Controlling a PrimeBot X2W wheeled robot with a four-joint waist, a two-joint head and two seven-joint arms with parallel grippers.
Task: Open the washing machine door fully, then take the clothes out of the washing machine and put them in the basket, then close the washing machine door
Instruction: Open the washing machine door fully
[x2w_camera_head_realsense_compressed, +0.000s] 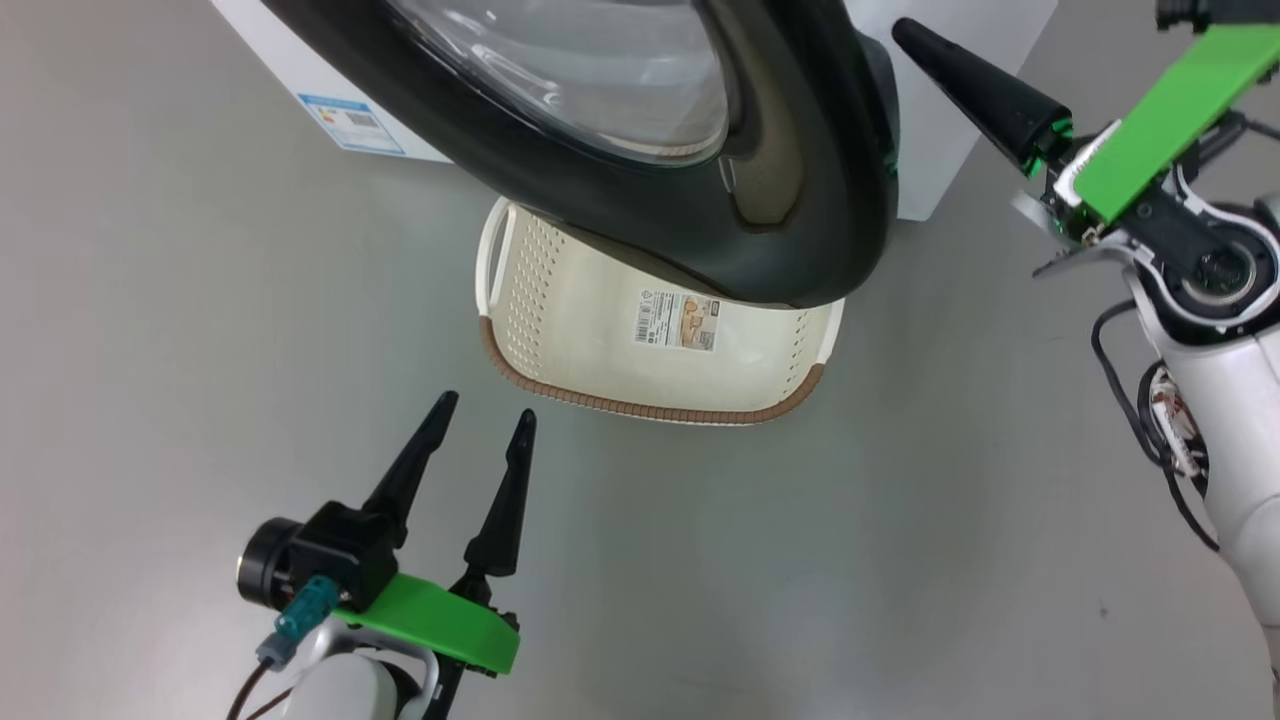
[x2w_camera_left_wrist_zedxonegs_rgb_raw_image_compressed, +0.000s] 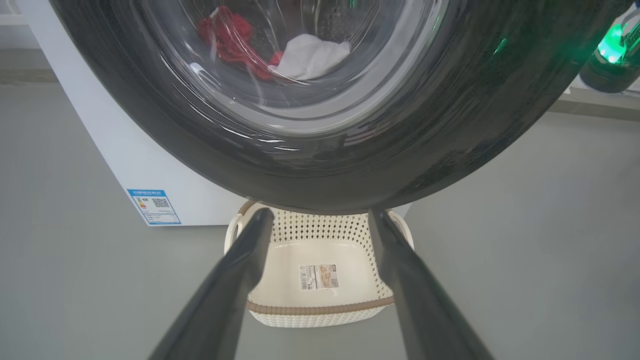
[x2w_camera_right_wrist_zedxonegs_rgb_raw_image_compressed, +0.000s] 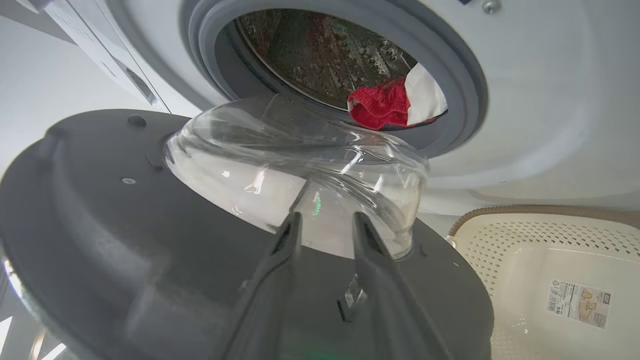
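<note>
Biggest thing first: the big white front-loading washing machine (x2w_camera_right_wrist_zedxonegs_rgb_raw_image_compressed: 525, 100) with the grey rubber ring. Its large round door (x2w_camera_head_realsense_compressed: 800, 200), a glossy black rim around a bulging clear glass bowl, is only partway out. It hangs right over the small cream-white perforated plastic basket (x2w_camera_head_realsense_compressed: 640, 405) with the brown woven-look rim, so the basket is half covered from above. The soft red-and-white fabric clothes (x2w_camera_right_wrist_zedxonegs_rgb_raw_image_compressed: 382, 105) lie low at the mouth of the steel drum, behind that door.

Here's the bit that matters. Your right gripper (x2w_camera_right_wrist_zedxonegs_rgb_raw_image_compressed: 325, 222) is on the door's inner side, fingers a narrow gap apart with nothing between them. It's aimed at the base of the glass bowl and very near it; I can't tell if it touches. Your left gripper (x2w_camera_head_realsense_compressed: 485, 407) is spread wide and empty, facing the door's outer face from the floor side and well short of it. So I'd say the right arm is the nearer one for pushing the door fully open, away from the drum.
</note>
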